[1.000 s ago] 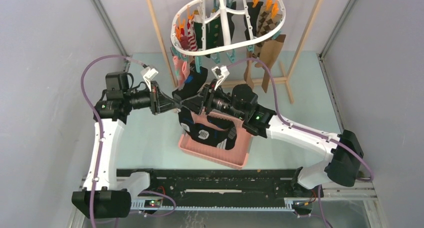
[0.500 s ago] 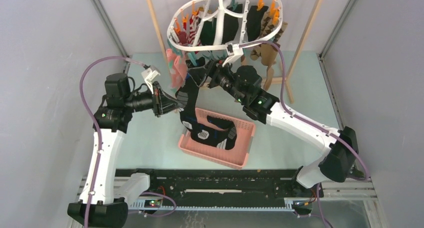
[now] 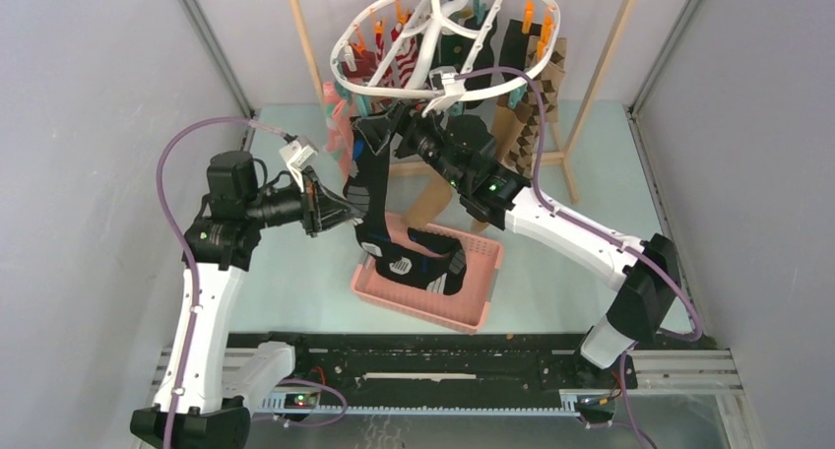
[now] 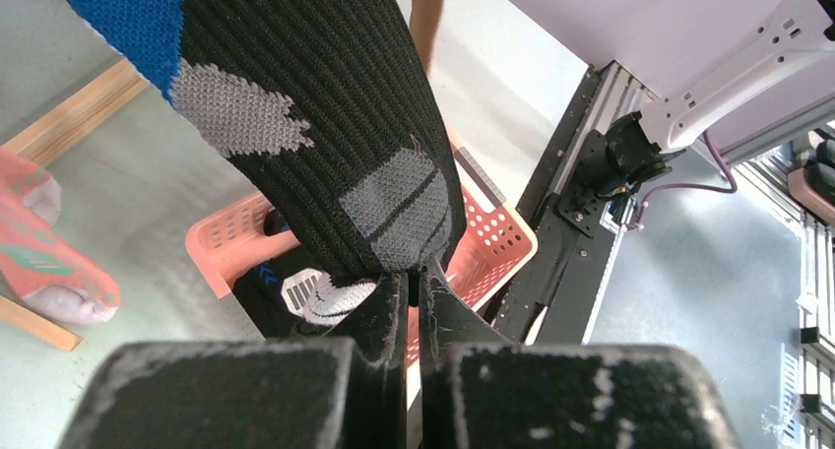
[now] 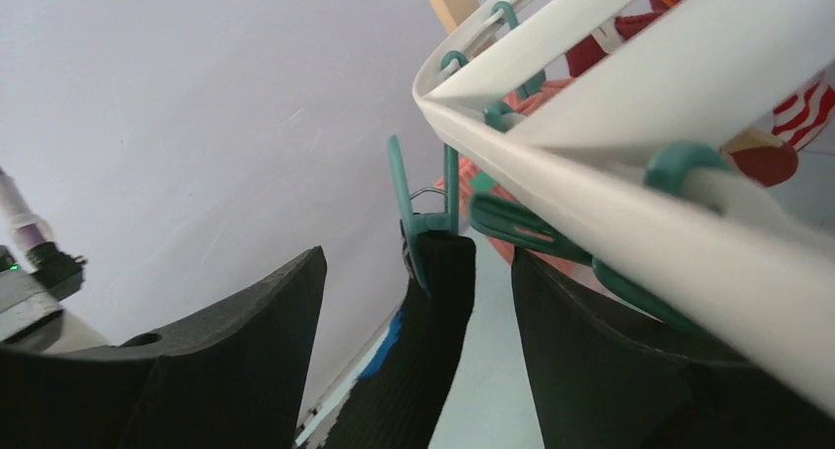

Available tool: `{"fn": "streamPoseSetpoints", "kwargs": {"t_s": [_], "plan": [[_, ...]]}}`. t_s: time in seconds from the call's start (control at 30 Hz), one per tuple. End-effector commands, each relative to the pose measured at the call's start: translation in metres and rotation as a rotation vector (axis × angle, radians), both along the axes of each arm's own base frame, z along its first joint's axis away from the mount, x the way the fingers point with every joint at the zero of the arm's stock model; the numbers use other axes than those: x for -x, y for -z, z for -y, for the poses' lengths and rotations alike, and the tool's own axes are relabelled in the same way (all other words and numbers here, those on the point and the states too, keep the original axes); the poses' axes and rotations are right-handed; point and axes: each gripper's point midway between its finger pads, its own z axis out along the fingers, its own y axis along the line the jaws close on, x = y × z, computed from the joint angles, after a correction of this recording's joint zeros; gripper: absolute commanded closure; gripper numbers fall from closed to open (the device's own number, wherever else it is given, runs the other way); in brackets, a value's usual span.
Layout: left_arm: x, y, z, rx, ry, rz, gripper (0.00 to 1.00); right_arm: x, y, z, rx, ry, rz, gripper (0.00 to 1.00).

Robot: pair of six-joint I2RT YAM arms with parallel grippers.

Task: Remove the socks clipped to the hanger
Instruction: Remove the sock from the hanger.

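We are seeing a pink slotted basket [image 3: 480, 289] sitting on the pale green table [image 3: 295, 282], close to its near edge. Behind it, a light wooden rack frame [image 3: 603, 60] is standing at the table's far side.

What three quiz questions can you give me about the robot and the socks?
1. True or false: the left gripper is pinching the black sock.
2. Pick one. The right gripper is: A) open, with a teal clip between its fingers; B) shut tight; C) out of sight.
3. Fill in: the basket under the sock is ____.

Key: 1 true; 2 A; 3 pink.
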Motion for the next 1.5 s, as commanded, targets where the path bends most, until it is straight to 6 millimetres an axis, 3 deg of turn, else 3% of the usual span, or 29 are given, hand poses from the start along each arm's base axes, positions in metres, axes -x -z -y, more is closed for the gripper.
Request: {"fn": "streamPoseSetpoints", "kwargs": {"t_s": [0.0, 0.1, 0.27, 0.53, 0.73, 0.9, 1.1, 1.17, 1.33, 1.47], "plan": [[0.010, 0.006, 0.001, -0.006, 0.016, -0.006, 1.00, 0.002, -0.004, 0.012, -0.045, 0.069, 0.021, 0.21], [0.011, 0.011, 0.002, -0.012, 0.014, -0.016, 1.00, 0.004, 0.002, 0.014, -0.050, 0.098, 0.012, 0.18], [0.015, 0.012, 0.003, -0.018, 0.016, -0.011, 0.99, 0.003, -0.012, 0.009, -0.082, 0.122, 0.035, 0.17], [0.018, 0.011, 0.003, -0.031, 0.006, -0.008, 0.99, -0.009, -0.036, 0.006, -0.155, 0.133, 0.047, 0.26], [0.018, 0.012, 0.002, -0.041, 0.000, -0.005, 0.99, -0.010, -0.041, 0.008, -0.173, 0.115, 0.042, 0.36], [0.017, 0.014, 0.002, -0.046, -0.003, -0.010, 0.99, -0.008, -0.044, 0.013, -0.181, 0.101, 0.041, 0.48], [0.016, 0.016, 0.003, -0.052, -0.008, -0.019, 0.99, -0.006, -0.046, 0.012, -0.172, 0.074, 0.043, 0.87], [0.016, 0.018, 0.003, -0.055, -0.007, -0.022, 0.99, -0.006, -0.045, 0.013, -0.166, 0.065, 0.040, 0.95], [0.018, 0.030, 0.008, -0.067, 0.012, -0.052, 0.99, -0.007, -0.040, 0.017, -0.141, 0.046, 0.025, 1.00], [0.019, 0.053, 0.015, -0.101, 0.032, -0.086, 1.00, -0.005, -0.038, 0.019, -0.116, 0.028, 0.025, 1.00]]}}
